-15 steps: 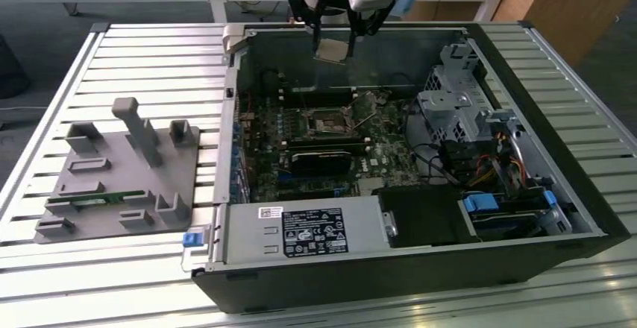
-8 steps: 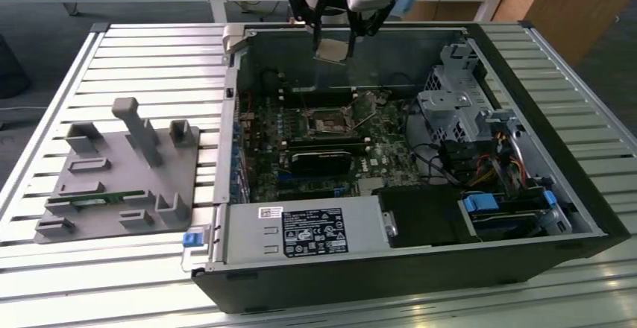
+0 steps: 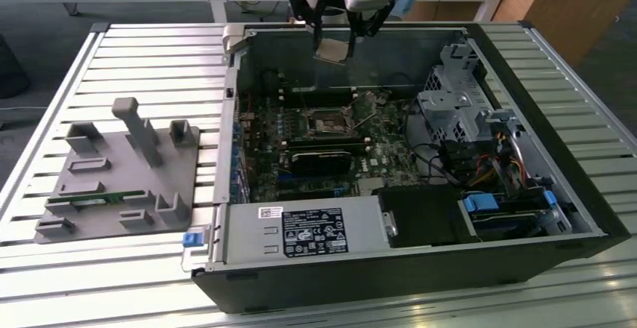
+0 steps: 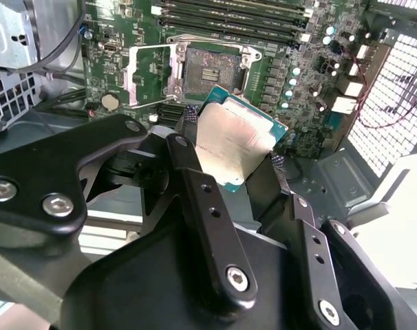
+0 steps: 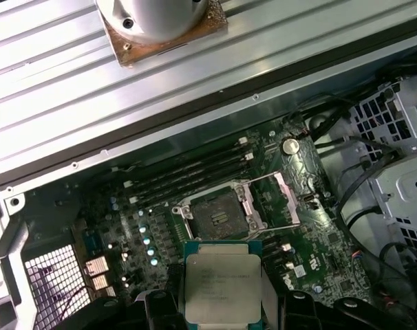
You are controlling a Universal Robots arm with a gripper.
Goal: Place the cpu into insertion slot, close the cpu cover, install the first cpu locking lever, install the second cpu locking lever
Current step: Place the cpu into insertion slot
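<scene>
My gripper (image 3: 333, 42) hangs over the far side of the open computer case (image 3: 231, 82), shut on the cpu (image 3: 332, 51), a flat square chip with a silver-grey top. In both wrist views the cpu (image 4: 236, 141) (image 5: 219, 282) sits between black fingers (image 4: 195, 185), held well above the green board. The insertion slot (image 3: 324, 121) (image 4: 210, 69) (image 5: 215, 213) lies bare below, its dark centre showing. The cpu cover (image 4: 148, 75) (image 5: 283, 199) is swung open beside the slot. A thin lever (image 3: 369, 123) stands up next to it.
A black card (image 3: 324, 156) lies on the board just before the slot. A silver drive cage (image 3: 458, 112) and cables fill the case on the exterior view's right, a power supply (image 3: 298, 231) the near side. A grey fixture block (image 3: 115, 171) sits outside the case.
</scene>
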